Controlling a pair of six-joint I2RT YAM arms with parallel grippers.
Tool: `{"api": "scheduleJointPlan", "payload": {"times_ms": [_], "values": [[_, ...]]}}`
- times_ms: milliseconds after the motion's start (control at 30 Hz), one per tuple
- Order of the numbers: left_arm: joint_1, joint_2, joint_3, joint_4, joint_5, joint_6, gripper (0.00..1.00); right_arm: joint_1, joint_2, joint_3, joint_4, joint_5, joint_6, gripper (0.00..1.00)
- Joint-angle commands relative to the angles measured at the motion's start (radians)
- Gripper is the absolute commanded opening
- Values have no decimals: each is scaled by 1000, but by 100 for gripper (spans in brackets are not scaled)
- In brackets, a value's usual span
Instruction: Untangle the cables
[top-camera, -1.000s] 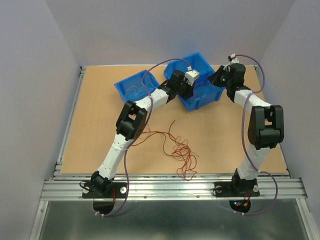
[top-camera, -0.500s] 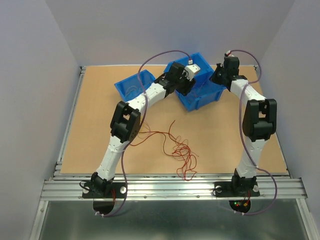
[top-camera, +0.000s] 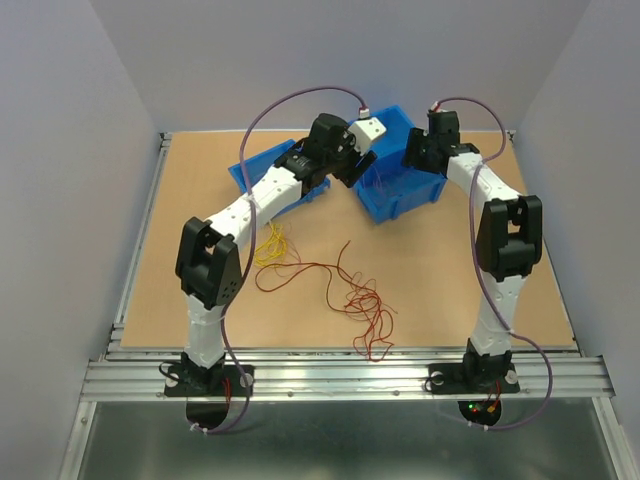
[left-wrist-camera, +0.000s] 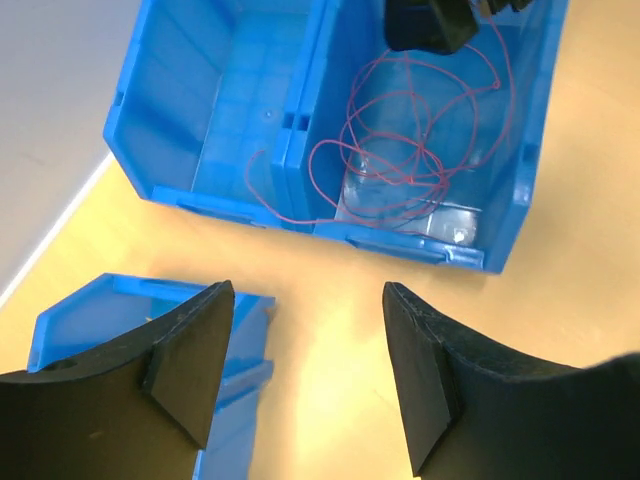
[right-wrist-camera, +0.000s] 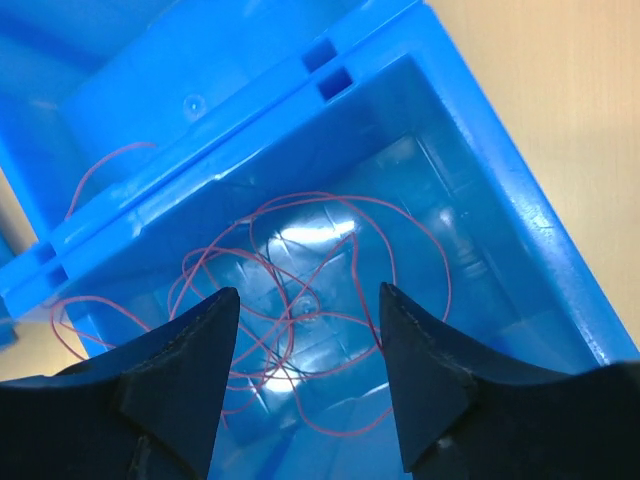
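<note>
Untangling is judged partly done: one wire (left-wrist-camera: 415, 180) is binned, a tangle (top-camera: 365, 305) is left on the table (top-camera: 190, 200); left gripper (left-wrist-camera: 308, 305) and right gripper (right-wrist-camera: 310, 300) are spread.

red cables (top-camera: 362, 305) tangled on table (top-camera: 450, 280) | yellow cables (top-camera: 270, 245) bunched nearby | dark red cable (right-wrist-camera: 300, 290) looped in bin (right-wrist-camera: 520, 200)

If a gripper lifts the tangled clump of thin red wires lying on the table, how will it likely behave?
The clump of thin red wires is probably floppy and very light: hair-fine strands lie in loose curls. Since loops cross, lifting one strand would likely drag neighbours along.
</note>
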Motion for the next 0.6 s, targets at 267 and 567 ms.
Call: {"api": "scheduleJointPlan", "payload": {"times_ms": [267, 567], "values": [[329, -339, -561, 489, 457, -222, 75, 137, -136, 30, -15, 80, -83, 75], [408, -511, -838, 707, 439, -265, 76, 267, -59, 77, -28, 103, -167, 70]]}}
